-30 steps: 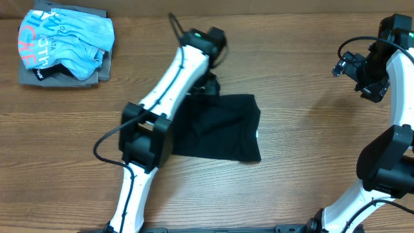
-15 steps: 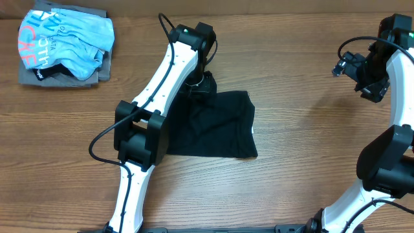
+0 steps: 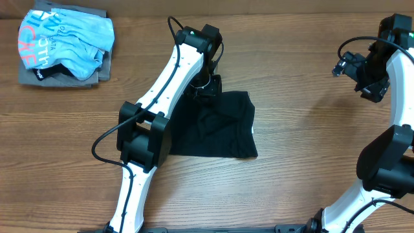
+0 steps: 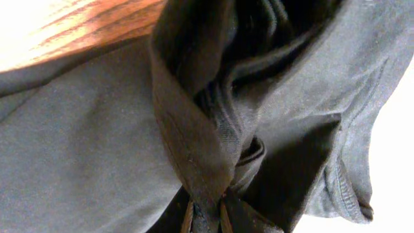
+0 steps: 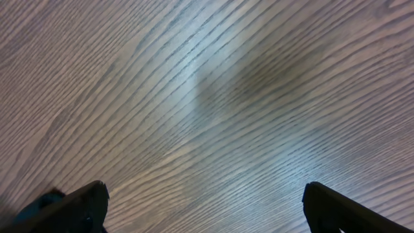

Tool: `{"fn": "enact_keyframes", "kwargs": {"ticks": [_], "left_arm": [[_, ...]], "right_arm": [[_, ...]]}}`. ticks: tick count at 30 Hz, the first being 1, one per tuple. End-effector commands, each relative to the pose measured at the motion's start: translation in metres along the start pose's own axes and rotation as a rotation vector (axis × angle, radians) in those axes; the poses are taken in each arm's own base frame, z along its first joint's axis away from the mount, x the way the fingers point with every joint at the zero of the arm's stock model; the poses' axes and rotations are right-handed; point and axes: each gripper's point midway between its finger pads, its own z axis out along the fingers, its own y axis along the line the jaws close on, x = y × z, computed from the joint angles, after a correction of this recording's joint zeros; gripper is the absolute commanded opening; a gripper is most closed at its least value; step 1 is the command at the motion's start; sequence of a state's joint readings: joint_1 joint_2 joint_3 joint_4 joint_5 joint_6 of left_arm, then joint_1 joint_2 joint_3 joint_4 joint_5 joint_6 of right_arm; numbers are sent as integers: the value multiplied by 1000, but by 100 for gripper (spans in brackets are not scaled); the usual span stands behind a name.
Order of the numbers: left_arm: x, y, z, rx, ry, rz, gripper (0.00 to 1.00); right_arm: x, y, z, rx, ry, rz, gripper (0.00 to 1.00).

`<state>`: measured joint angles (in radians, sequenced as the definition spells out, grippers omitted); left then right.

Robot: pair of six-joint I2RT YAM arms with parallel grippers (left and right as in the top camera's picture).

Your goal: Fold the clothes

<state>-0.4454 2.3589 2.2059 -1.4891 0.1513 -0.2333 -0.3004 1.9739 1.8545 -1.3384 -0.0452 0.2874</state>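
Observation:
The clothes, a black T-shirt [image 3: 217,126], lie folded into a rough rectangle at the table's middle. My left gripper [image 3: 209,85] is at the shirt's far edge, above its top left corner. In the left wrist view a twisted ridge of the black fabric [image 4: 194,149] runs down into my left gripper [image 4: 206,220], whose fingertips [image 4: 187,221] pinch it, so it is shut on the cloth. My right gripper [image 3: 362,76] hangs at the far right, well away from the shirt. It stands wide open [image 5: 207,210] over bare wood, with nothing between its fingers [image 5: 71,206].
A light blue shirt with coral lettering [image 3: 65,40] lies on a grey folded garment [image 3: 39,76] at the far left corner. The wooden table [image 3: 310,129] shows bare wood between the black shirt and the right arm.
The left arm swung left and then back right at the shirt's far edge. The black shirt has been drawn slightly left and its right edge has tightened. The right arm has not moved.

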Motion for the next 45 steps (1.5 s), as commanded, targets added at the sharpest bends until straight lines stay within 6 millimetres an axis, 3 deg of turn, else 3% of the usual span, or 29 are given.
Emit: {"fn": "enact_keyframes", "kwargs": {"ticks": [1,4,10,12,16,19,21,24,28,34,36,38,41,43,45], "left_arm": [[-3,-7,-2,28,-8,34,11],[-3,-6,-3,28,-8,31,17],[-3,-6,-6,29,-15,32,17],[-4,-6,-8,31,-22,35,22],[-9,-5,-15,36,-43,34,13],[-13,-2,-23,41,-63,28,12],[-14,0,-28,43,-72,24,17],[-14,2,-34,44,-78,17,18],[-13,3,-34,42,-70,31,17],[-12,4,-34,42,-69,32,26],[-12,4,-34,42,-66,32,23],[-10,4,-34,41,-60,31,11],[-9,4,-34,40,-56,30,9],[-9,4,-34,40,-56,30,13],[-8,4,-34,39,-54,42,36]], "right_arm": [[0,0,1,-1,1,-3,100],[0,0,1,-1,1,-3,100],[0,0,1,-1,1,-3,100],[0,0,1,-1,1,-3,100],[0,0,1,-1,1,-3,100],[0,0,1,-1,1,-3,100],[0,0,1,-1,1,-3,100],[0,0,1,-1,1,-3,100],[0,0,1,-1,1,-3,100],[0,0,1,-1,1,-3,100],[0,0,1,-1,1,-3,100],[0,0,1,-1,1,-3,100],[0,0,1,-1,1,-3,100],[0,0,1,-1,1,-3,100],[0,0,1,-1,1,-3,100]]}}
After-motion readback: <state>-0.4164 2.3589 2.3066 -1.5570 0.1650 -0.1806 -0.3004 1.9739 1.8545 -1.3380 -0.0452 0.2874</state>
